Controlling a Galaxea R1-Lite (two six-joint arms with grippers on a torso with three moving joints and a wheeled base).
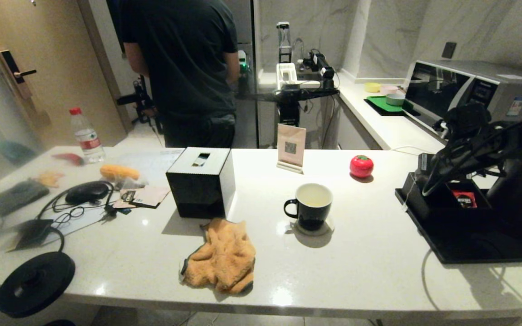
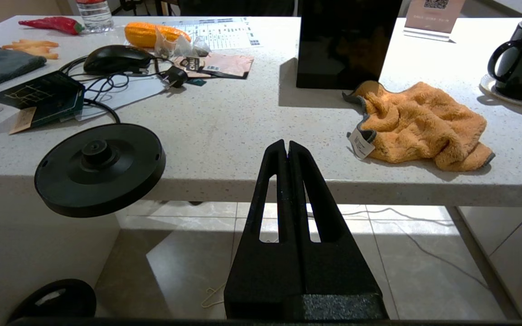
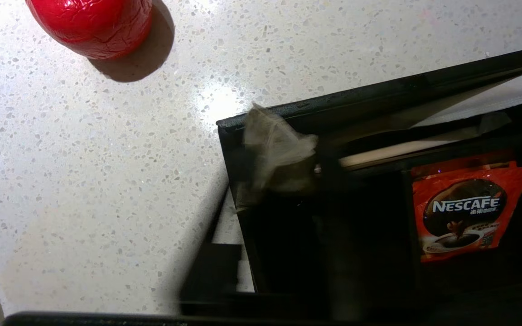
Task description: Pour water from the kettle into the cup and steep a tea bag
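Your right tool [image 1: 424,181] hangs over the black tray [image 1: 469,244] on the bench [image 1: 356,271]; its grip I cannot tell. The left tool [image 2: 287,147], closed and empty, idles above the bench edge. The cup [image 1: 310,206] stands mid-bench. The tea bag [image 3: 277,158], light, soft and tearable, sits at the tray's corner; take its string or top.

Countertop [image 1: 360,271]: white, finely speckled grey. Mug [image 1: 310,207], frame centre: black outside, white inside. Cloth [image 1: 222,256], lower centre: orange with grey edging. Tissue box [image 1: 200,181]: black, pale top. Round ornament [image 1: 361,165], upper right: glossy red. Sachet [image 3: 462,212]: red-orange, white lettering. Tea bag [image 3: 274,154]: pale beige, half-translucent. Tray [image 1: 469,244]: black.
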